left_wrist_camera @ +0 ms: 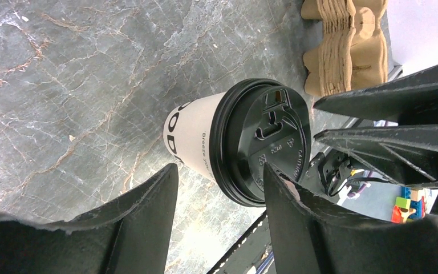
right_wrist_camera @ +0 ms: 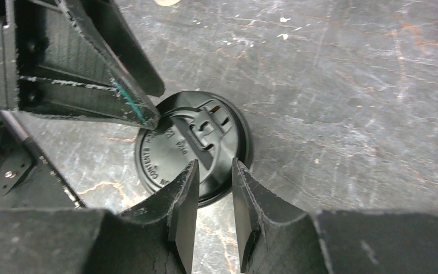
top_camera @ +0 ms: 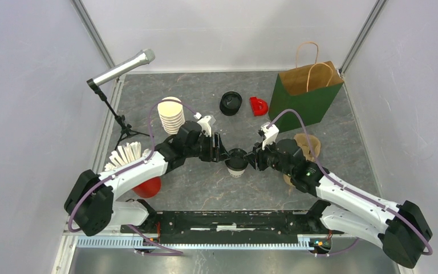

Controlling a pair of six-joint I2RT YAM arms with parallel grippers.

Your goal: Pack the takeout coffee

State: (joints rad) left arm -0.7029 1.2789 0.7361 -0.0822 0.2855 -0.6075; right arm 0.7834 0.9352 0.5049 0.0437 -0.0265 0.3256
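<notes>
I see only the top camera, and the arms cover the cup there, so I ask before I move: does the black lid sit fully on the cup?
Observer: Yes. In the left wrist view the lid sits on the cup all along the rim that shows.
Operator: Does the left gripper hold it?
Observer: No. The left gripper is open, and its fingers stand apart at the lid's edge.
Operator: And the right one?
Observer: In the right wrist view the right gripper shows only a narrow gap, with its tips over the lid's edge and nothing between them.
</notes>
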